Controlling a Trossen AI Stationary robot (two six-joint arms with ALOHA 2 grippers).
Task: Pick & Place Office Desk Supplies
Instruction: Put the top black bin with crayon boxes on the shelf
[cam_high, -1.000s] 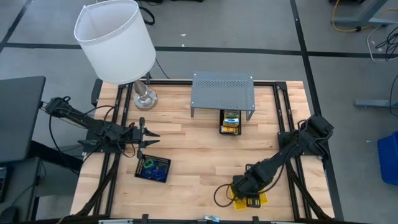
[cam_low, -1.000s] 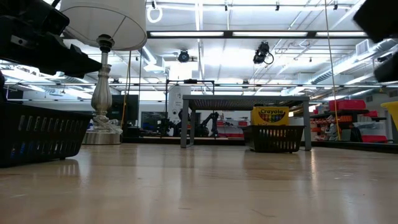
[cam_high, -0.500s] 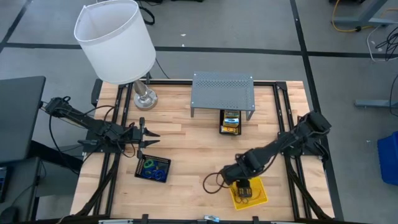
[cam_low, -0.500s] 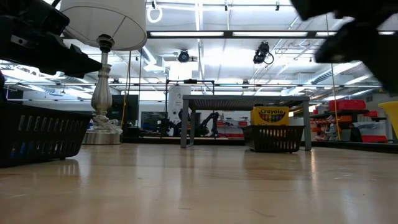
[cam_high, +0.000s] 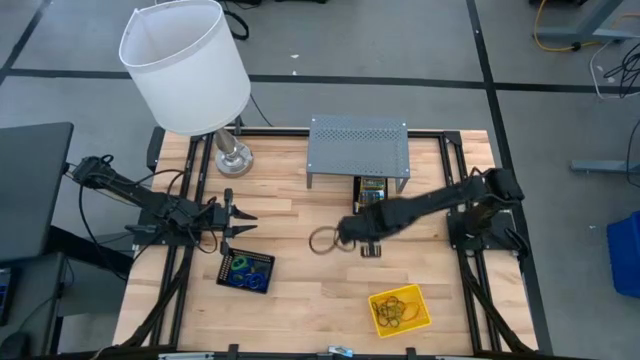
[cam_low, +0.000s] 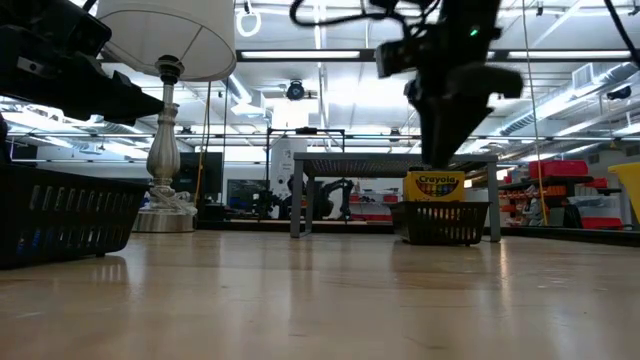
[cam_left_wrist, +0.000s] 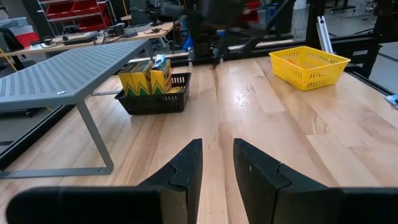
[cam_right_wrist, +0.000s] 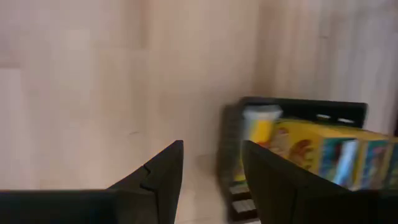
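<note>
Around the grey shelf (cam_high: 359, 146), bare table (cam_high: 300, 300) lies open in front, except the crayon tray (cam_high: 371, 196) under its front edge and the right arm (cam_high: 420, 207) stretched across.

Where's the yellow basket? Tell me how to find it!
Start at the big white lamp at the table's far left corner, then cross to the opposite near-right corner. There the yellow basket sits alone on the wood with rubber bands inside. It is the only yellow tray; the other two are black.

The grey shelf (cam_high: 358, 150) hides part of the black mesh tray (cam_high: 371, 203) and its crayon boxes (cam_high: 372, 187).
</note>
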